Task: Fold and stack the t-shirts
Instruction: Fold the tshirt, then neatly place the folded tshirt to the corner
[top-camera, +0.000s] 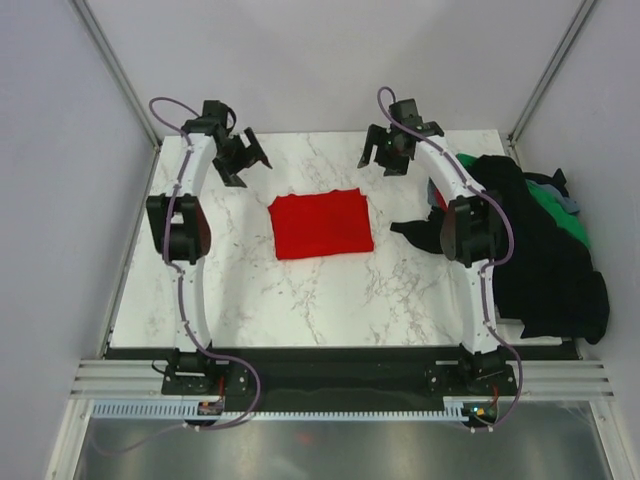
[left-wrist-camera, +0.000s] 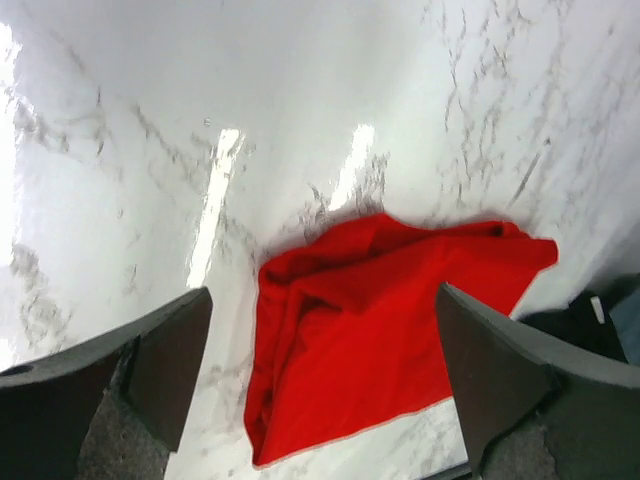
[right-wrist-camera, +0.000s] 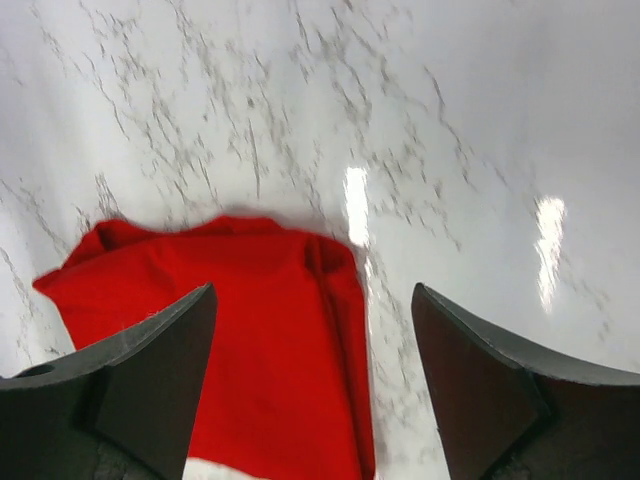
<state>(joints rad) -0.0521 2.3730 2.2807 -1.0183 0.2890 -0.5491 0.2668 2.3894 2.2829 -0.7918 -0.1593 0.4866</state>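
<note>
A bright red t-shirt (top-camera: 321, 223) lies folded into a rectangle on the marble table, near its middle. It also shows in the left wrist view (left-wrist-camera: 380, 320) and the right wrist view (right-wrist-camera: 260, 340). A heap of unfolded t-shirts (top-camera: 545, 250), mostly black with green and grey-blue showing, lies at the table's right edge. My left gripper (top-camera: 245, 160) is open and empty, raised beyond the red shirt's far left corner. My right gripper (top-camera: 382, 158) is open and empty, raised beyond its far right corner.
The marble table (top-camera: 300, 290) ends at a dark front rail by the arm bases. White walls and metal frame posts close in the left, right and far sides. A black sleeve (top-camera: 415, 230) of the heap reaches toward the right arm.
</note>
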